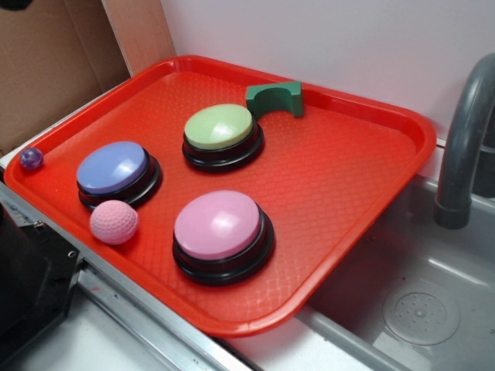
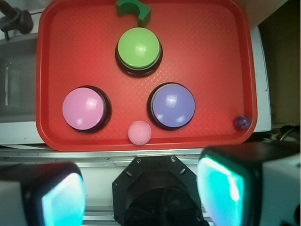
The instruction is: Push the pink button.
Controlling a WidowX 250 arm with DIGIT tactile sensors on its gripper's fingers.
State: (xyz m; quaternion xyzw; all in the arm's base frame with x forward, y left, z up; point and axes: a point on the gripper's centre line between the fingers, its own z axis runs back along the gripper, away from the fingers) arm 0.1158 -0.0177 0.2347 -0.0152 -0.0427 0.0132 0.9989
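The pink button (image 1: 219, 226) (image 2: 84, 108), a large glossy dome on a black base, stands near the front of the red tray (image 1: 340, 154) (image 2: 211, 70). In the wrist view my gripper (image 2: 141, 195) hangs high above the robot base, well short of the tray. Its two teal-padded fingers (image 2: 63, 200) stand wide apart with nothing between them. The gripper itself does not show in the exterior view.
A blue-lilac button (image 1: 114, 168) (image 2: 171, 105), a green button (image 1: 219, 128) (image 2: 138, 48), a pink dimpled ball (image 1: 114, 222) (image 2: 139, 132), a small purple marble (image 1: 31, 158) (image 2: 241, 122) and a green arch block (image 1: 274, 97) (image 2: 133, 9) share the tray. A grey sink (image 1: 418, 309) and faucet (image 1: 464, 147) lie right.
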